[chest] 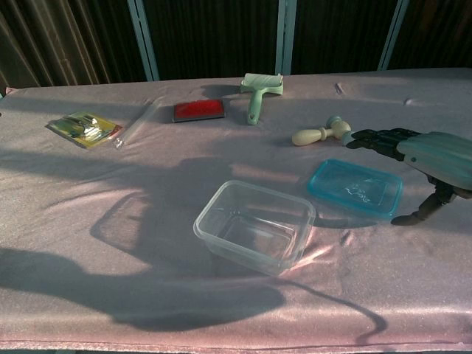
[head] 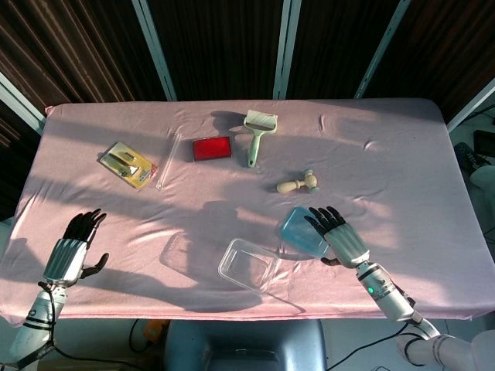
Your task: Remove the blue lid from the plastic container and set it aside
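Container: the clear plastic container (head: 248,265) (chest: 255,225) is sitting uncovered and upright on the pink tablecloth (head: 402,154) (chest: 110,221), near the front edge.
Lid: the blue lid (head: 301,230) (chest: 355,187) is lying flat on the cloth just to the right of the container, apart from it, nothing covering it.
Right hand: the right hand (head: 339,237) (chest: 424,158) is hovering at the lid's right edge with its fingers spread, grasping nothing; whether the fingertips are touching the lid I cannot tell.
Left hand: the left hand (head: 72,252) is hanging well to the left of the container, near the cloth's left edge, fingers apart and empty; only the head view is showing it.
Beyond the container: a wooden mallet-like piece (head: 298,184) (chest: 321,133) is lying just behind the lid; a green-handled brush (head: 257,131) (chest: 259,93) and a red flat pad (head: 212,148) (chest: 199,110) are sitting farther back.
Far left of the container: a yellow packet (head: 128,164) (chest: 85,127) is resting beside a clear tube (head: 168,161) (chest: 136,122).
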Robot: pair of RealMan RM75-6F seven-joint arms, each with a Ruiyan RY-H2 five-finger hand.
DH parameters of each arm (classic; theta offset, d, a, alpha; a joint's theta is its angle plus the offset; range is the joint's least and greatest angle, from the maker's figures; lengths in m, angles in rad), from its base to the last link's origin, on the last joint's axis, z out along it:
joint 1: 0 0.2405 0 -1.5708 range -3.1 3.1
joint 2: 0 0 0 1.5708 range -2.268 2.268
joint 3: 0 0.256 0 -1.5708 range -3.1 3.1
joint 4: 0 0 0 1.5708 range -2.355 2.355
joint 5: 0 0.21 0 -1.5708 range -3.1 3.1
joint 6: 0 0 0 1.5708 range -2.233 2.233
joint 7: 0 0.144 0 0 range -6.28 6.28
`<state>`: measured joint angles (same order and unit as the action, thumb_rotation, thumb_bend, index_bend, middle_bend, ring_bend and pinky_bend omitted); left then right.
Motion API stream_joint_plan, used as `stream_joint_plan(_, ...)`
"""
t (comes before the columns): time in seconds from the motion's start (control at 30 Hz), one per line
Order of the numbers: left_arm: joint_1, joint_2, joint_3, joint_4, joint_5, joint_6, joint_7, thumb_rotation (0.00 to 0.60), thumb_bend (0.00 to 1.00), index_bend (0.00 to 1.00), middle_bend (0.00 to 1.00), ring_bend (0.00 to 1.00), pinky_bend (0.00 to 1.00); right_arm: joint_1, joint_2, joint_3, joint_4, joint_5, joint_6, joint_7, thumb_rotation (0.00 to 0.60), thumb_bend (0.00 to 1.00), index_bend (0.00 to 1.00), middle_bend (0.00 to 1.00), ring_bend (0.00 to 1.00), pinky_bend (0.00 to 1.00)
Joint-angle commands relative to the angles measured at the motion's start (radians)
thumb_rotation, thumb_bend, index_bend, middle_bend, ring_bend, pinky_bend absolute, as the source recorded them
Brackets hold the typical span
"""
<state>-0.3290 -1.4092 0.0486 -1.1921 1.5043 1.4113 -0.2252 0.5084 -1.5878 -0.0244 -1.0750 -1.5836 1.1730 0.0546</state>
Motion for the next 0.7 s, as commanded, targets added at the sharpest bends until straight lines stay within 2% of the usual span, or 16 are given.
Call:
stream_joint_plan(0.03, 0.056, 0.074, 0.003, -0.094, -0.045, 0.024, 0.087, 0.6, 0.33, 0.0, 0.0, 0.0, 0.0, -0.044, 0.129, -0.019, -0.183, 0.023, 0.012, -0.093, 0.6, 0.1, 0.0, 0.0, 0.0, 0.0)
stream_joint_plan(0.23, 0.147, 0.181, 0.011, -0.263, -0.083, 0.101, 0.216, 0.6, 0.33, 0.0, 0.0, 0.0, 0.0, -0.157, 0.367, -0.078, -0.484, 0.059, 0.097, -0.255, 0.6, 0.1, 0.0, 0.0, 0.0, 0.0)
stream_joint_plan(0.33, 0.188, 0.202, 0.014, -0.311, -0.075, 0.155, 0.25, 0.6, 0.33, 0.0, 0.0, 0.0, 0.0, -0.242, 0.447, -0.089, -0.579, 0.093, 0.202, -0.335, 0.6, 0.1, 0.0, 0.0, 0.0, 0.0)
stream_joint_plan(0.43, 0.217, 0.203, 0.024, -0.315, -0.058, 0.185, 0.29, 0.6, 0.34, 0.0, 0.0, 0.0, 0.0, -0.334, 0.446, -0.064, -0.583, 0.127, 0.349, -0.357, 0.6, 0.1, 0.0, 0.0, 0.0, 0.0)
stream_joint_plan(0.5, 0.229, 0.213, 0.029, -0.341, -0.051, 0.187, 0.301, 0.6, 0.35, 0.0, 0.0, 0.0, 0.0, -0.37, 0.427, -0.049, -0.55, 0.142, 0.397, -0.329, 0.6, 0.1, 0.0, 0.0, 0.0, 0.0)
stream_joint_plan(0.57, 0.236, 0.218, 0.029, -0.356, -0.029, 0.202, 0.311, 0.6, 0.35, 0.0, 0.0, 0.0, 0.0, -0.383, 0.42, -0.046, -0.513, 0.151, 0.393, -0.332, 0.6, 0.1, 0.0, 0.0, 0.0, 0.0)
stream_joint_plan(0.7, 0.243, 0.216, 0.027, -0.363, -0.014, 0.197, 0.324, 0.6, 0.35, 0.0, 0.0, 0.0, 0.0, -0.387, 0.432, -0.03, -0.517, 0.158, 0.374, -0.292, 0.6, 0.1, 0.0, 0.0, 0.0, 0.0)
